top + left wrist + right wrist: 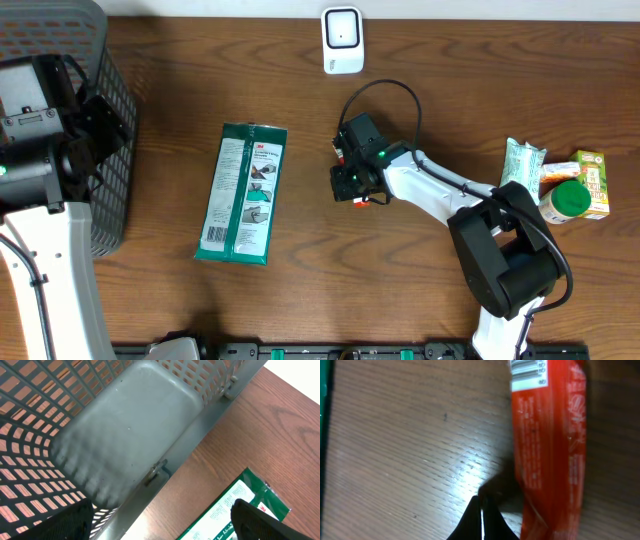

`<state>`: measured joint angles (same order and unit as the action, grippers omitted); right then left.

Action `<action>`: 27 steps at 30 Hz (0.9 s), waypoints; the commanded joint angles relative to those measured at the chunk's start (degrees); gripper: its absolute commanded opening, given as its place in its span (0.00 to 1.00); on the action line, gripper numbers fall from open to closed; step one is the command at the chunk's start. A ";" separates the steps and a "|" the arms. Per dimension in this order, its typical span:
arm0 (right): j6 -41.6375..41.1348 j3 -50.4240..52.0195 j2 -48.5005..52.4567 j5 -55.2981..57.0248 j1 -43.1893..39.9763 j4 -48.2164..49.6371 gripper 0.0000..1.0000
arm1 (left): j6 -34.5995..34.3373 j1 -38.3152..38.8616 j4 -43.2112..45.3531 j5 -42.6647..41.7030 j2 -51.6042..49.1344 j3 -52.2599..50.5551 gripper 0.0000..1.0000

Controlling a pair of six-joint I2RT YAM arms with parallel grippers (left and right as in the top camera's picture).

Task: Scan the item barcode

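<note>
A small red packet point(550, 445) lies on the wooden table, with a barcode point(527, 372) at its far end. My right gripper point(481, 499) is shut, its tips just left of the packet's near edge, and nothing shows between the fingers. From overhead the right gripper point(357, 190) sits at the table's middle with a bit of the red packet point(363, 201) showing under it. A white scanner point(342, 40) stands at the back edge. My left gripper point(165, 527) is open over the basket's rim, holding nothing.
A grey mesh basket point(110, 90) stands at the far left under the left arm. A flat green package point(245, 195) lies left of centre, and its corner point(220, 515) shows in the left wrist view. A green-white pouch point(522, 165), a green-lidded jar point(568, 200) and a juice box point(592, 180) sit at the right.
</note>
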<state>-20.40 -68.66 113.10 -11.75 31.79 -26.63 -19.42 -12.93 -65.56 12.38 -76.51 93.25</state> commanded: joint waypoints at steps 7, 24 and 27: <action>2.89 -1.84 -10.49 1.40 -2.29 -3.13 0.01 | 0.50 -0.17 0.00 0.72 -0.22 0.39 0.89; 1.97 -1.70 -0.79 1.62 -3.98 -2.95 0.01 | 0.50 -0.17 0.00 0.72 -0.22 0.39 0.88; 1.99 -1.70 2.23 0.70 -3.19 -3.02 0.01 | 0.50 -0.17 0.02 0.72 -0.22 0.39 0.88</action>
<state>-18.63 -70.54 112.64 -9.69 27.33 -29.47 -19.42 -12.93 -65.56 12.38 -76.51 93.25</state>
